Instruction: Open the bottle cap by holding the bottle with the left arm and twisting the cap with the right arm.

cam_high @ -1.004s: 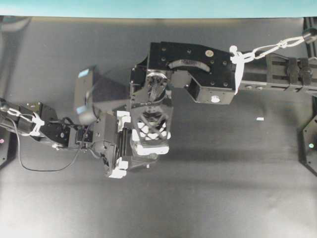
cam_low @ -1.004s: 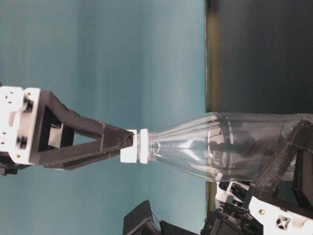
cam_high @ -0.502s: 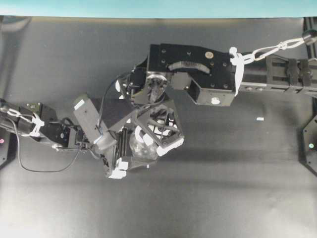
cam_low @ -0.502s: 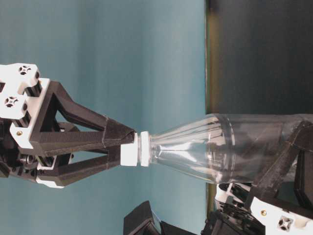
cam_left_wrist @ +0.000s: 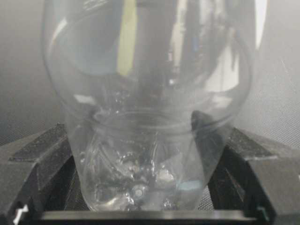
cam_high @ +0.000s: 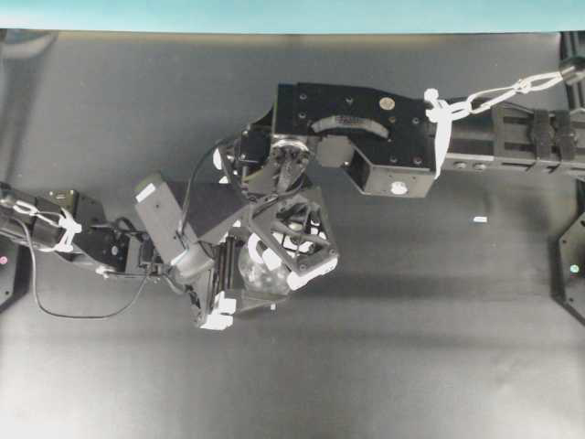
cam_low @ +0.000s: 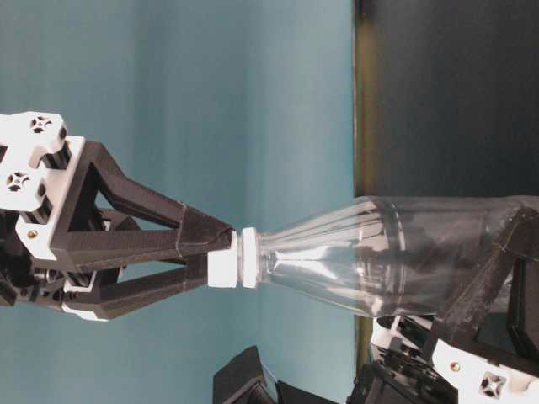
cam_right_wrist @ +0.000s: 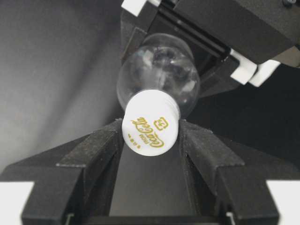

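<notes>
Overhead, bottle: the bottle (cam_high: 260, 273) stands near the middle of the dark bench (cam_high: 439, 347), mostly hidden under both arms.
Overhead, left arm: the left arm (cam_high: 87, 242) comes in from the bench's left edge; its end effector (cam_high: 219, 279) sits around the bottle's body.
Overhead, right arm: the right arm (cam_high: 366, 137) reaches from the right edge, and its end effector (cam_high: 288, 242) points down over the bottle top.
Overhead, other: a small white scrap (cam_high: 480, 219) lies well apart toward the right edge.

Table level, cap: the picture is turned sideways; the white cap (cam_low: 226, 258) is on the neck, with a white ring just behind it.
Table level, right end effector: its black fingertips (cam_low: 206, 240) close narrowly on the cap from two sides.
Table level, left end effector: black fingers hold the wide lower body, set broad to fit it.

Left wrist, bottle: the clear base sits clamped between two black fingers (cam_left_wrist: 35, 164), upright.

Right wrist, cap: the cap fills the gap between both fingers, touching each.
Right wrist, writing: gold script on the cap top looks like a Coca-Cola logo; the smaller marks are too small to read.

Progress, done: bottle held, cap gripped.
Progress, left: only a narrow gap shows between cap and ring, so the unscrewing seems barely begun; more twisting, then lifting off.
</notes>
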